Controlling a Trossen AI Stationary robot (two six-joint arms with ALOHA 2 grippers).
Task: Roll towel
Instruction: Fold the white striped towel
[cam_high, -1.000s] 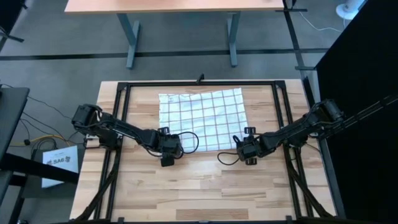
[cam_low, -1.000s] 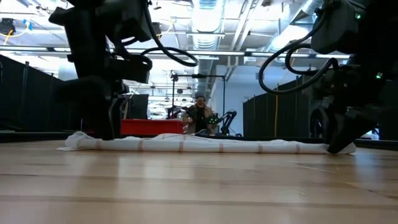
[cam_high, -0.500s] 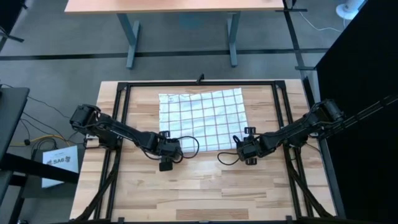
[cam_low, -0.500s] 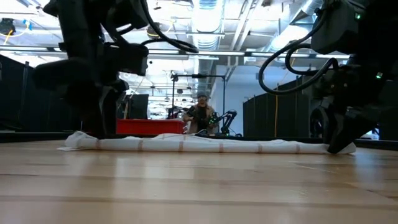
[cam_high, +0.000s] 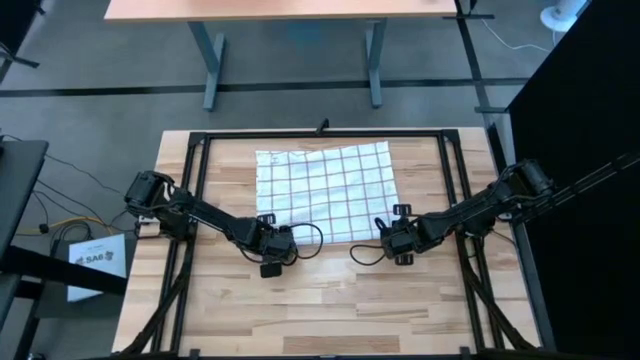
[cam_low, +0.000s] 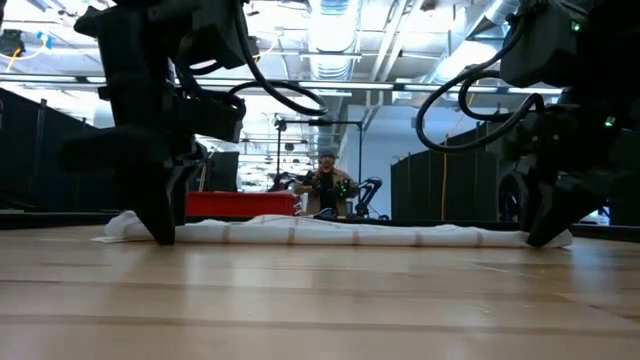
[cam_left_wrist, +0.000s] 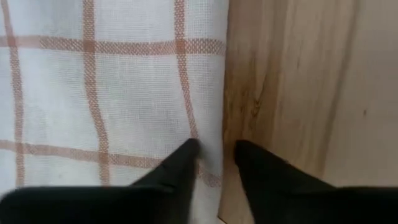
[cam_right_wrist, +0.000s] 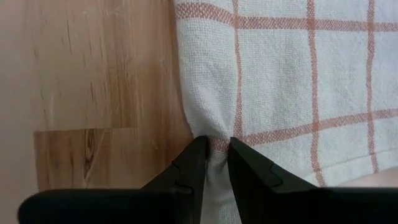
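Over the last second the left gripper (cam_high: 268, 241) has shifted a little toward the near edge of the towel (cam_high: 325, 190), while the right arm has not budged. From above, the checked towel lies flat across the far half of the wooden table (cam_high: 330, 300), its near edge bunched into a low ridge (you see it best from table height, a long white roll (cam_low: 330, 232) running between the two arms). The left gripper's fingers (cam_left_wrist: 180, 165) stand slightly apart, straddling the towel's near edge at the near left corner; one tip presses on the cloth, the other rests just off it on bare wood, and nothing is clamped between them. The right gripper (cam_right_wrist: 213, 146) is at the near right corner, its fingers pinched tight on a puckered fold of the towel's edge. A person (cam_low: 322, 183) sits far back in the room, beyond the table.
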